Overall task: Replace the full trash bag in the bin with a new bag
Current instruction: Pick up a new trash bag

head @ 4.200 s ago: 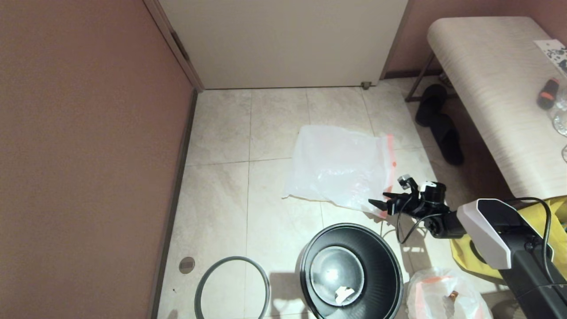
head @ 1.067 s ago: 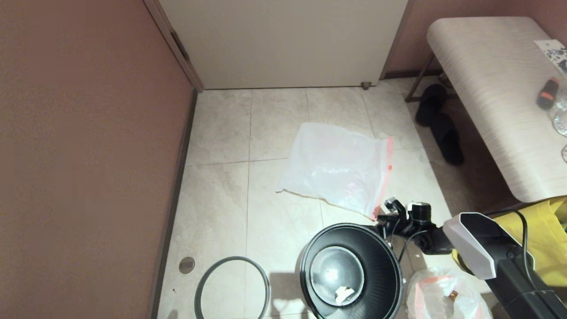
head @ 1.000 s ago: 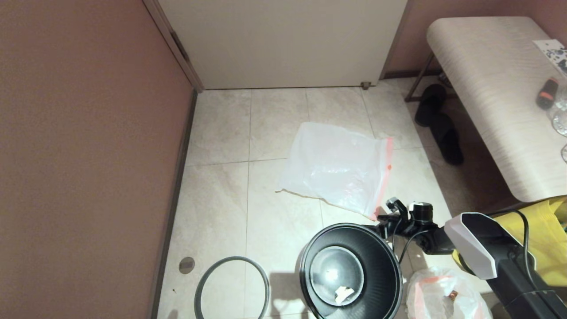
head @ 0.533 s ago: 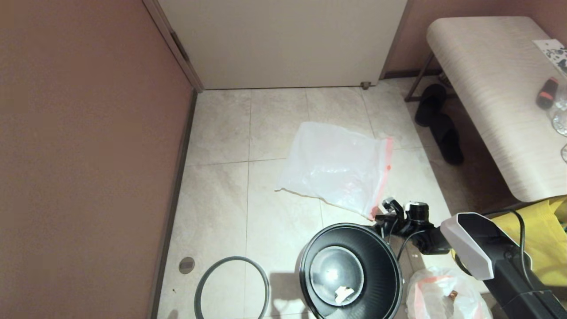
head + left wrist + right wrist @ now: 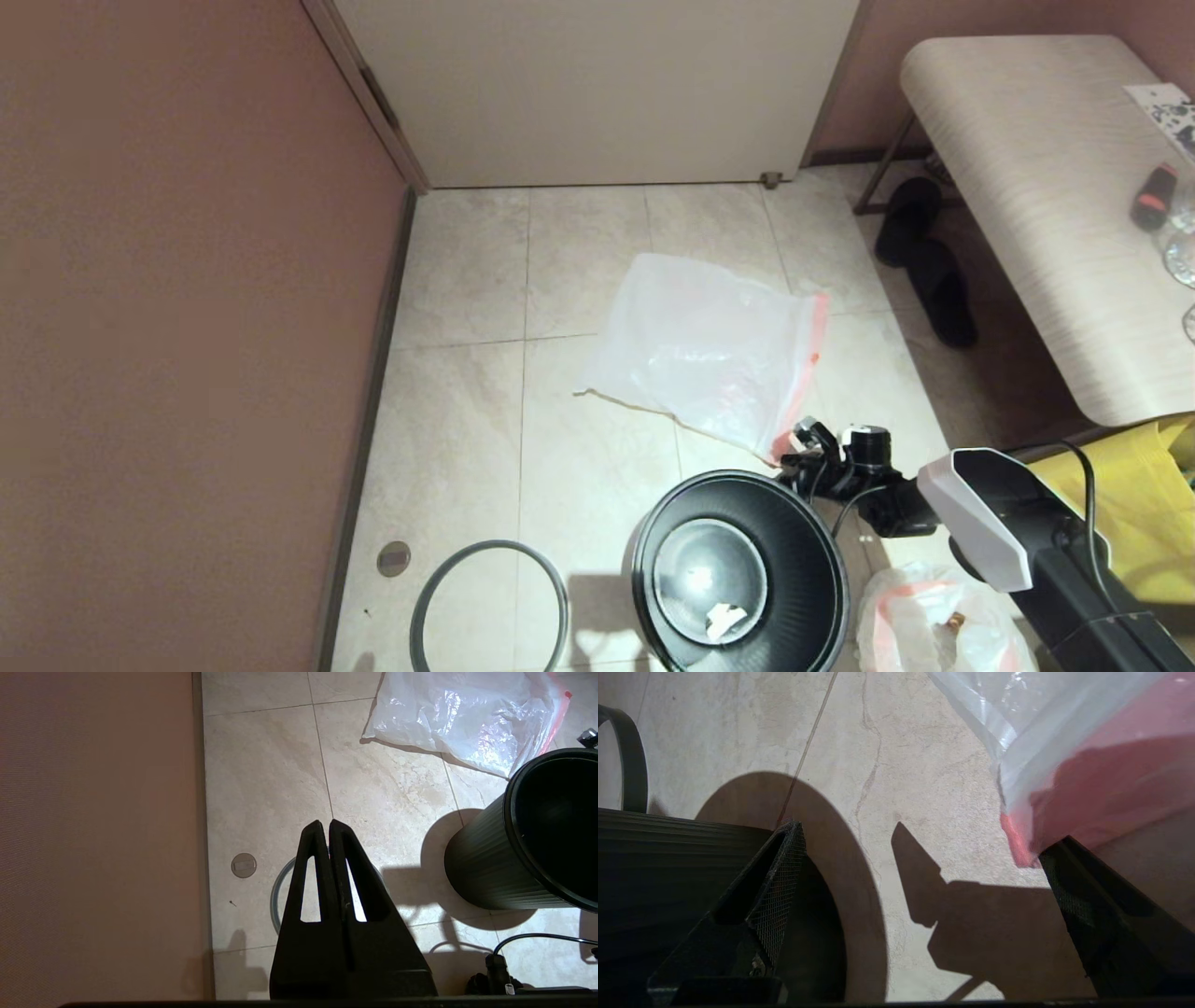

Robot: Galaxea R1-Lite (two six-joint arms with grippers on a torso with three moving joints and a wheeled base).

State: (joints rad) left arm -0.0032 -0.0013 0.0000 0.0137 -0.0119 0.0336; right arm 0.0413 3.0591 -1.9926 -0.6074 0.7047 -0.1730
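The new bag (image 5: 705,355) lies flat on the floor tiles, thin and white with a pink hem. The black bin (image 5: 738,569) stands bagless in front of it, a scrap of paper at its bottom. Its grey hoop rim (image 5: 490,607) lies on the floor to the left. The full trash bag (image 5: 934,625) sits at the bin's right. My right gripper (image 5: 924,833) is open and low over the floor, between the bin (image 5: 668,858) and the new bag's (image 5: 1087,742) pink corner, which lies at one fingertip. My left gripper (image 5: 324,823) hangs shut and empty above the hoop rim (image 5: 279,891).
A brown wall (image 5: 187,327) runs along the left and a white door (image 5: 597,93) closes the far end. A bench (image 5: 1046,205) with black slippers (image 5: 924,257) beneath it stands at the right. A yellow tote (image 5: 1130,495) lies behind my right arm.
My right arm has sunk and drifted left towards the bin's far rim. The new bag's near corner has slid left with it. The left gripper has kept still.
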